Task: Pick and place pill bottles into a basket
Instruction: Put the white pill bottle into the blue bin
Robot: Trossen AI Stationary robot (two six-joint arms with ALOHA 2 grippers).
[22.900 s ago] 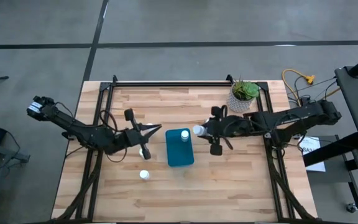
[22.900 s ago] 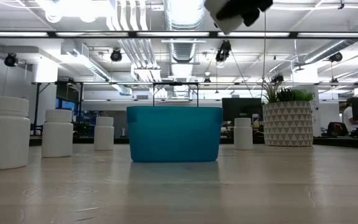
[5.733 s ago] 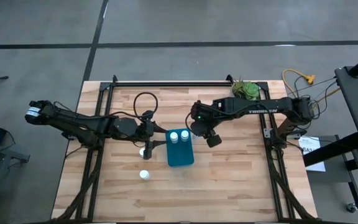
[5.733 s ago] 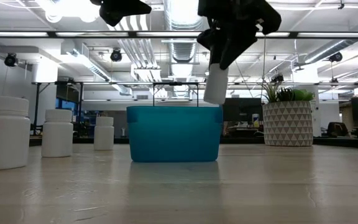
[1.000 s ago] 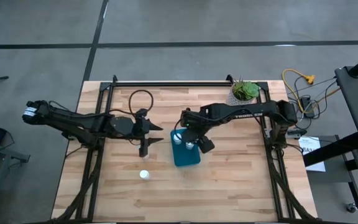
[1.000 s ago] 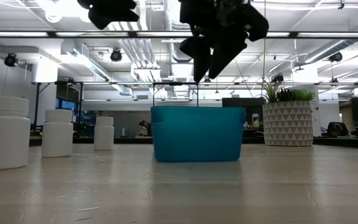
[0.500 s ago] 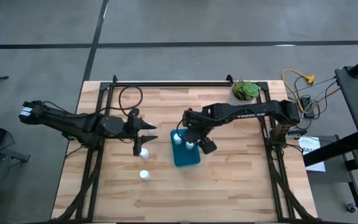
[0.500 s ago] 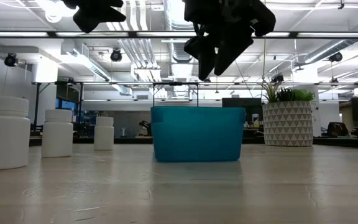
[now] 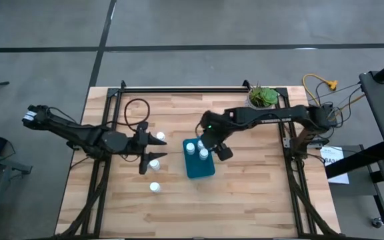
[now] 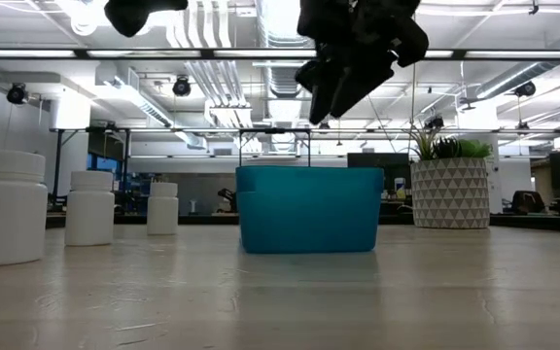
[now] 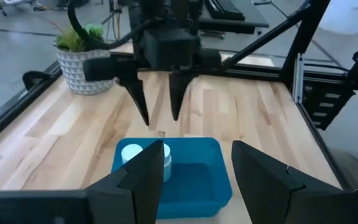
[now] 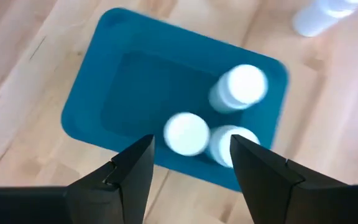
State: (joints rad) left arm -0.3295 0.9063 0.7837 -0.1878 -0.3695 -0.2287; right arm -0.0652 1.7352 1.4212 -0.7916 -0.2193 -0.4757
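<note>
The teal basket (image 9: 199,163) stands mid-table with three white pill bottles (image 12: 187,132) upright inside it. Three more bottles stand on the wood to its left: one (image 9: 160,136) farther back, one (image 9: 155,163) beside the basket, one (image 9: 154,187) nearer the front. My right gripper (image 9: 209,143) hovers open above the basket's far end, nothing between its fingers (image 12: 135,168). My left gripper (image 9: 149,148) hangs open and empty above the back and middle loose bottles, pointing at the basket (image 11: 173,177).
A white patterned pot with a green plant (image 9: 262,101) stands at the far right of the table. In the low view the three loose bottles (image 10: 90,207) stand left of the basket (image 10: 309,209) and the pot (image 10: 452,192) right of it. Bare wood lies toward the near edge.
My left gripper has come down lower and opened, barely moving sideways. My right gripper has come down lower over the basket. The basket has shifted slightly to the right and now holds three bottles instead of one.
</note>
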